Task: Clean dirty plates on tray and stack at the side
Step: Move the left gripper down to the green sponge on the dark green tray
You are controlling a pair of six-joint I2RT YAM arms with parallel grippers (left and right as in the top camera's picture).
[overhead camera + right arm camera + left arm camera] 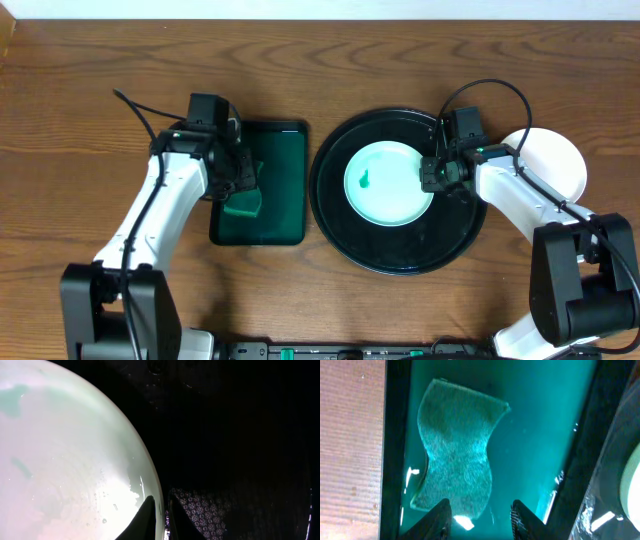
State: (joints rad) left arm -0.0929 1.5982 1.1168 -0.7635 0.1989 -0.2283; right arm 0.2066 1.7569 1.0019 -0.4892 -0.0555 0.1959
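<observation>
A white plate with a small green smear lies in the middle of the round black tray. My right gripper is shut on its right rim. In the right wrist view the two fingertips pinch the edge of the plate, one over it and one outside, at the gripper. A second white plate rests on the table right of the tray, partly behind my right arm. My left gripper hovers open over a green sponge, whose near end lies below its fingers.
The sponge lies in a dark green rectangular tray just left of the black tray, its rims nearly touching it. Bare wooden table surrounds both. Cables loop above each wrist.
</observation>
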